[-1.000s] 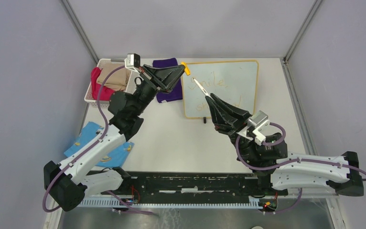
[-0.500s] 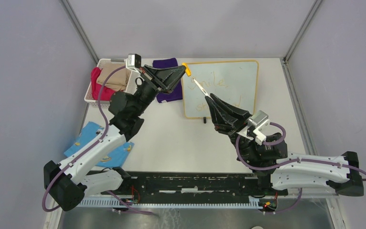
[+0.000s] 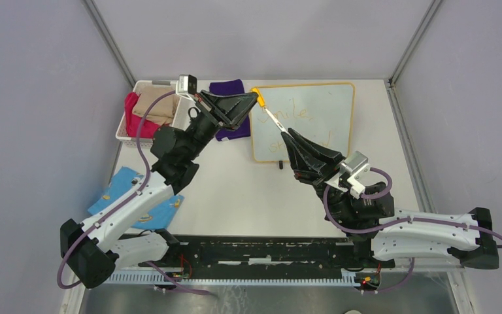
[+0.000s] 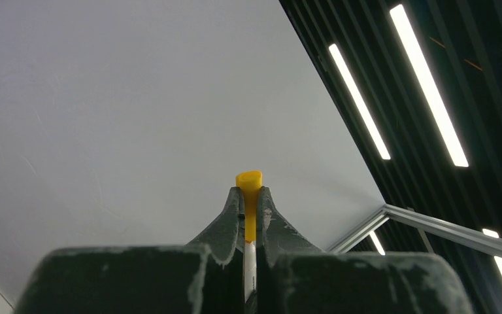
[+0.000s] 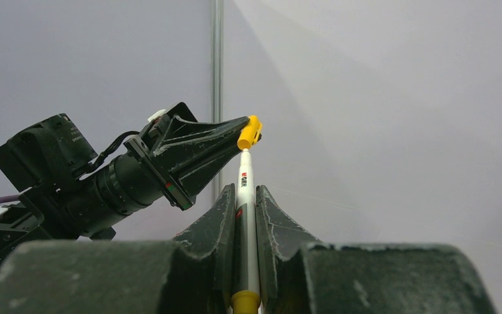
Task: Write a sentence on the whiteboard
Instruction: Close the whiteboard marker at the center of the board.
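The whiteboard (image 3: 333,108) lies flat at the back right of the table. The sentence (image 3: 299,114) is faint orange handwriting in two lines, and my right gripper hides part of the lower line. My right gripper (image 3: 287,133) is shut on a white and grey marker (image 3: 274,119), which points up and left over the board's left part. The marker also shows in the right wrist view (image 5: 245,209). My left gripper (image 3: 253,98) is shut on the yellow marker cap (image 3: 258,97), also seen from the left wrist (image 4: 249,186). The cap (image 5: 250,133) touches the marker's tip.
A white basket (image 3: 125,134) with red and tan cloths stands at the back left. A purple cloth (image 3: 228,87) lies beside the board's left edge, under my left gripper. A blue printed cloth (image 3: 123,184) lies at the near left. A small black foot (image 3: 280,164) sits below the board.
My left gripper has moved a little right with the cap, which now meets the marker tip. My right gripper has stayed nearly still.
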You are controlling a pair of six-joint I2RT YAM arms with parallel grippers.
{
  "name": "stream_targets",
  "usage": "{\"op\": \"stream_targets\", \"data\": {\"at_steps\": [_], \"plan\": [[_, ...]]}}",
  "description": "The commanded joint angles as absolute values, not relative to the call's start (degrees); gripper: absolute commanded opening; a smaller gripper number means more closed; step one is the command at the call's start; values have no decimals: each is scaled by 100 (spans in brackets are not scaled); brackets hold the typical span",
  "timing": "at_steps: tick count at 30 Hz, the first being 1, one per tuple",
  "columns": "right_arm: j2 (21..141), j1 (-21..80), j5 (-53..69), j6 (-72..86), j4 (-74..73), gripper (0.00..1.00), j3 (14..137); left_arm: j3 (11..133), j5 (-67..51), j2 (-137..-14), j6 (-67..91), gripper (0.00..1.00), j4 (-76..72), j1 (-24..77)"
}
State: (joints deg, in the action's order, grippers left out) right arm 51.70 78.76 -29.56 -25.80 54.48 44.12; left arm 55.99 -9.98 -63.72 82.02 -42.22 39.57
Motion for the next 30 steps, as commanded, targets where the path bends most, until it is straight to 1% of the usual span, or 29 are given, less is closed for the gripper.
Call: {"op": "stream_targets", "data": {"at_steps": [1,30], "plan": [[5143,7908,-2931,-2549,5596,0,4570,5810,-994,-6381,7867,2,-4326,4015],[5218,7906,-3268,-2680,5825,0,4517,5749,-871,-6269,7615,2,-4256,4243]]}}
